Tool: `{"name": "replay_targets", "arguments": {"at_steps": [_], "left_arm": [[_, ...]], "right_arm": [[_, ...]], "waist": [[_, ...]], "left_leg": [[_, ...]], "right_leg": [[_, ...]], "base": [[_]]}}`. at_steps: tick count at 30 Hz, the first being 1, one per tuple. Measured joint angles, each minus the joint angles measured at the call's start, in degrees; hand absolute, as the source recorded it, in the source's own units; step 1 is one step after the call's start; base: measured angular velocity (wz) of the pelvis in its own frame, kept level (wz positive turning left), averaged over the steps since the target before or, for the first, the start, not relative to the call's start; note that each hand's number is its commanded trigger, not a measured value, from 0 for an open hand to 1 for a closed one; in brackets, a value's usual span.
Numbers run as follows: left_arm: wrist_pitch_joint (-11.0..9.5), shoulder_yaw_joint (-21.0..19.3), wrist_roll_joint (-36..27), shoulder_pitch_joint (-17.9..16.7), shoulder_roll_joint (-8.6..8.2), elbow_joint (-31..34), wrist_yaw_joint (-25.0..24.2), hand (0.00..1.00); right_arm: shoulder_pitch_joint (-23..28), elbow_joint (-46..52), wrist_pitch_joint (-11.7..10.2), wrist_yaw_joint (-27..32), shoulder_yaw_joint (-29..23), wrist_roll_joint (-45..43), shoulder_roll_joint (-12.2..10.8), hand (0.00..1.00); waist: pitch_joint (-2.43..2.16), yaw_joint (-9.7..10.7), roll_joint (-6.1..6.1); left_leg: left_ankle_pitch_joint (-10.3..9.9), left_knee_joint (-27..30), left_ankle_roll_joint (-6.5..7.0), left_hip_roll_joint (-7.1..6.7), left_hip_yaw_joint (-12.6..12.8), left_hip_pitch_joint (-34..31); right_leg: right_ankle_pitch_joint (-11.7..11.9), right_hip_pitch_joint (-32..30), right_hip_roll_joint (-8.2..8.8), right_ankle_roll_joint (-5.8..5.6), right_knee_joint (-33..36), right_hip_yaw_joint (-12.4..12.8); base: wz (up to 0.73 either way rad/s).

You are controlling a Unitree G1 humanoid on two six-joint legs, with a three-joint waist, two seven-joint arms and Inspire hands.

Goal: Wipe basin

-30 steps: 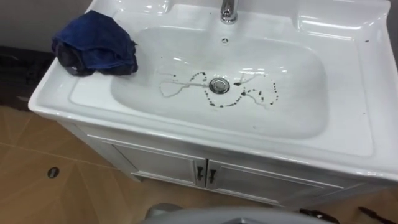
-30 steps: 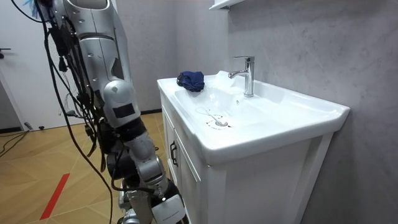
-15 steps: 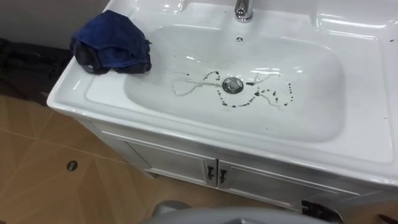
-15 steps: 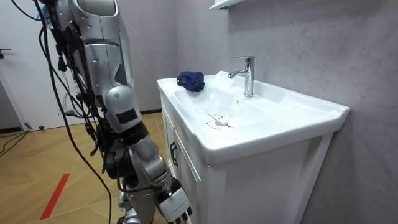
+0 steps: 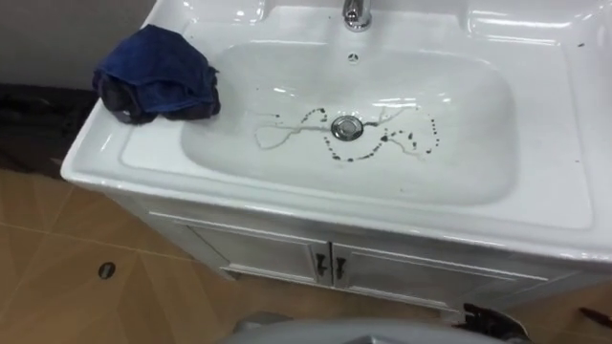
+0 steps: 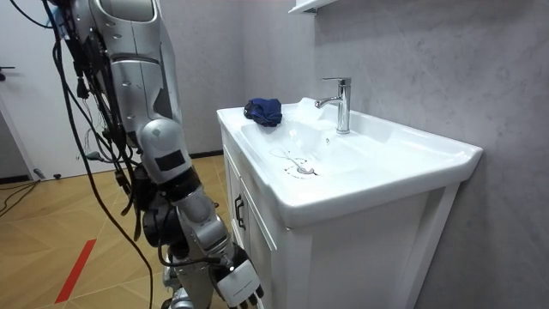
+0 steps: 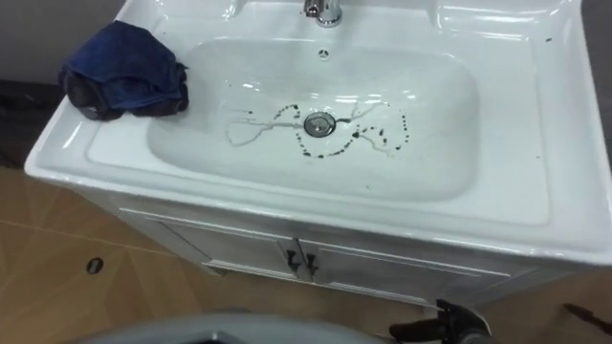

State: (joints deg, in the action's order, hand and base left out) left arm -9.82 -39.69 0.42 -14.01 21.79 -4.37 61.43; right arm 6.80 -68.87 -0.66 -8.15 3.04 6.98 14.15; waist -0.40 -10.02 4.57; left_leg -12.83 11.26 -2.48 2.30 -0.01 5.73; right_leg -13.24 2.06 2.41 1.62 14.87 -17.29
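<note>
The white basin has dark streaks and spots around its drain. A crumpled dark blue cloth lies on the basin's left rim, apart from both hands. The chrome tap stands at the back. In the room view I stand in front of the vanity, and my right hand hangs low beside the cabinet with its fingers relaxed, holding nothing. A dark part of that hand shows at the eye view's lower right edge.
Below the basin is a white cabinet with two doors and dark handles. The floor is wood. A grey wall stands behind the tap, with a shelf edge above it.
The head camera has shifted, so the basin sits slightly differently in the picture. My right hand has swung a little toward the cabinet. The cloth has not moved.
</note>
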Motion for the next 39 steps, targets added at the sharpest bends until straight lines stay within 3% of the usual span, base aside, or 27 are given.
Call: {"name": "replay_targets", "arguments": {"at_steps": [4, 7, 10, 17, 24, 28, 31, 34, 37, 39], "left_arm": [[-0.01, 1.85, 2.63, -0.24, -0.04, 1.67, -2.45, 0.0], [-0.01, 3.9, 2.66, -1.05, -0.41, 5.04, -5.11, 0.0], [-0.02, 5.19, 4.75, -0.92, -0.94, 6.72, -7.19, 0.0], [-0.07, 14.48, 15.45, -1.07, -0.98, 8.6, -12.67, 0.0], [-0.09, 18.03, 22.06, 0.33, -1.19, 8.97, -19.11, 0.0], [-0.07, 21.48, 25.06, 0.81, -2.71, 8.93, -20.58, 0.0], [-0.02, 24.11, 24.66, 1.25, -3.53, 7.09, -21.75, 0.0], [0.81, 25.39, 22.64, 1.49, -3.66, 2.36, -22.35, 0.0], [1.61, 25.57, 22.71, 1.77, -5.65, -3.48, -22.54, 0.0], [3.09, 26.24, 22.68, 1.83, -5.96, -6.16, -23.23, 0.0]], "right_arm": [[0.08, -0.26, -0.51, -1.11, -1.21, 0.12, 0.01, 0.0], [0.5, -0.23, -0.69, -1.29, -1.88, 1.49, -0.02, 0.0], [0.68, -0.32, -1.62, -1.98, -2.8, 1.65, -0.01, 0.0], [0.94, -1.36, -2.68, -3.27, -5.46, 4.4, -0.41, 0.0], [-0.66, -4.27, -3.6, -3.29, -6.58, 4.48, -0.97, 0.0], [-0.53, -4.64, -3.47, -3.25, -6.71, 5.74, -1.06, 0.0], [-0.43, -4.23, -3.4, -3.16, -6.76, 5.74, -1.32, 0.0], [-0.49, -4.09, -2.79, -3.2, -6.76, 5.72, -1.3, 0.0], [-0.4, -4.09, -1.56, -3.2, -7.23, 5.71, -1.3, 0.0], [-0.25, -3.99, -0.69, -3.21, -7.66, 5.7, -1.42, 0.0]], "waist": [[0.32, 1.89, 0.54], [0.46, 2.21, 0.87], [0.64, 4.17, 0.85], [0.65, 8.4, 1.52], [0.72, 10.48, 0.79], [0.81, 11.75, 0.28], [1.09, 12.22, -0.12], [1.06, 12.35, -0.22], [0.99, 12.89, -0.43], [0.67, 12.91, -0.55]], "left_leg": [[0.0, -0.42, 0.0, 0.01, -0.08, 1.03], [0.0, -0.62, 0.0, 0.18, 1.23, 1.79], [0.0, -0.77, 0.0, 0.12, 1.54, 1.95], [0.0, -1.26, 0.0, 0.07, 2.35, 2.13], [0.0, -1.83, 0.01, 0.12, 4.53, 3.0], [0.0, -2.01, 0.01, 0.1, 4.85, 3.23], [0.0, -2.15, 0.01, 0.17, 5.85, 3.83], [0.0, -2.24, 0.01, 0.19, 6.28, 4.29], [0.0, -2.55, 0.01, 0.17, 6.76, 4.4], [0.0, -2.58, 0.01, 0.18, 7.17, 4.31]], "right_leg": [[0.08, 0.7, -0.12, -0.03, -0.39, 0.42], [0.32, 0.99, -0.54, -0.13, -0.99, 2.12], [0.44, 0.96, -0.74, -0.24, -1.07, 2.75], [2.04, 2.01, -1.26, -0.69, -3.69, 3.2], [2.26, 1.94, -1.58, -0.83, -3.78, 6.02], [2.58, 2.22, -1.67, -0.97, -4.25, 6.17], [2.59, 2.34, -1.74, -0.97, -4.25, 6.49], [2.61, 1.86, -1.96, -0.95, -4.25, 7.76], [2.6, 1.68, -1.98, -0.95, -4.24, 8.01], [2.6, 1.4, -2.06, -0.95, -4.2, 8.34]], "base": [[-0.09], [-0.2], [-0.13], [-0.05], [-0.22], [-0.05], [-0.1], [-0.2], [-0.07], [-0.08]]}}
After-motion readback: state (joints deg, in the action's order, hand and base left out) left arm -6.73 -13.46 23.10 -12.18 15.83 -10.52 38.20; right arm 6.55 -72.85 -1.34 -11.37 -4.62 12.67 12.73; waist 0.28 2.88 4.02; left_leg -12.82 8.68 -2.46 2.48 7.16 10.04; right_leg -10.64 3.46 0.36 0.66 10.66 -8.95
